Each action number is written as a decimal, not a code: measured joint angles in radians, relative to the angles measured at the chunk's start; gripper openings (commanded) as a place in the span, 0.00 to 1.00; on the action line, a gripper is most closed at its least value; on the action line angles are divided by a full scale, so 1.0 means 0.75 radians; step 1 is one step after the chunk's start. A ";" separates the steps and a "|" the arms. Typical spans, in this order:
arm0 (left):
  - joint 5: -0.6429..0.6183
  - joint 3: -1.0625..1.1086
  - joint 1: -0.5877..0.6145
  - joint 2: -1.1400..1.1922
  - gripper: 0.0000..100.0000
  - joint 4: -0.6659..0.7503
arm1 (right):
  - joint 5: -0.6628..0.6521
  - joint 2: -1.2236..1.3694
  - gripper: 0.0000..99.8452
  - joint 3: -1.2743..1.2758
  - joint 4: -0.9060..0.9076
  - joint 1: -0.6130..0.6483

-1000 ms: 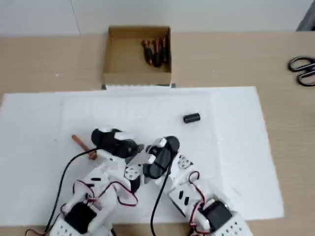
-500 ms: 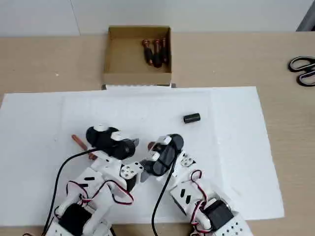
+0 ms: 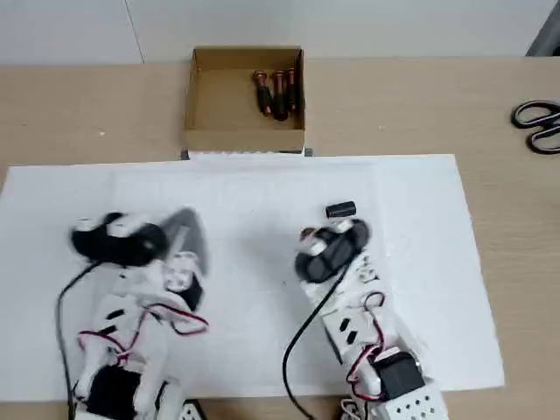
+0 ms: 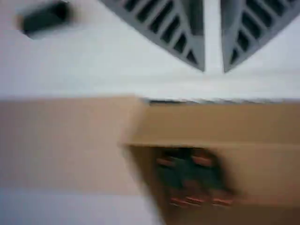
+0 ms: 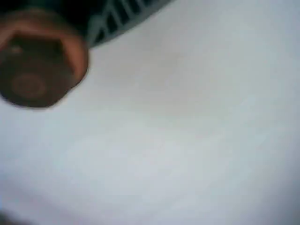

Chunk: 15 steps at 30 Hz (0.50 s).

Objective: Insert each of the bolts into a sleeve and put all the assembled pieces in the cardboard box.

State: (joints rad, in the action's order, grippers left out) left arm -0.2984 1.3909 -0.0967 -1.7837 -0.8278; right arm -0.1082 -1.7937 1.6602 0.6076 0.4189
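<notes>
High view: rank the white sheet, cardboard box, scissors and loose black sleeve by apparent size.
1. white sheet
2. cardboard box
3. scissors, partly cut off at the frame edge
4. loose black sleeve

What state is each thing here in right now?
Box: open, holding three assembled pieces.
Sleeve: loose on the white sheet, lying on its side.
Bolt: held by the right gripper.
Right gripper: shut on the bolt.
Left gripper: open, empty.
</notes>
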 measured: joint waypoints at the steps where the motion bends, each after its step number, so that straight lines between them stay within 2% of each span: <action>1: 0.000 0.000 0.076 0.000 0.01 0.000 | 0.000 0.000 0.00 0.000 -0.053 -0.016; 4: 0.000 0.014 0.272 0.000 0.01 0.000 | 0.025 0.000 0.00 -0.002 -0.198 -0.065; 6: 0.000 0.031 0.340 0.000 0.01 -0.027 | 0.063 0.018 0.00 -0.033 -0.209 -0.072; 11: -0.088 0.033 0.385 0.000 0.01 -0.178 | 0.186 0.213 0.00 -0.268 -0.178 -0.131; 15: -0.143 0.033 0.385 0.000 0.01 -0.225 | 0.243 0.458 0.00 -0.436 -0.223 -0.155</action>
State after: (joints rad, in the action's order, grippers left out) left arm -0.4058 1.4154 0.1918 -1.7837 -0.9966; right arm 0.0744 -1.4500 1.3334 0.4404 0.3023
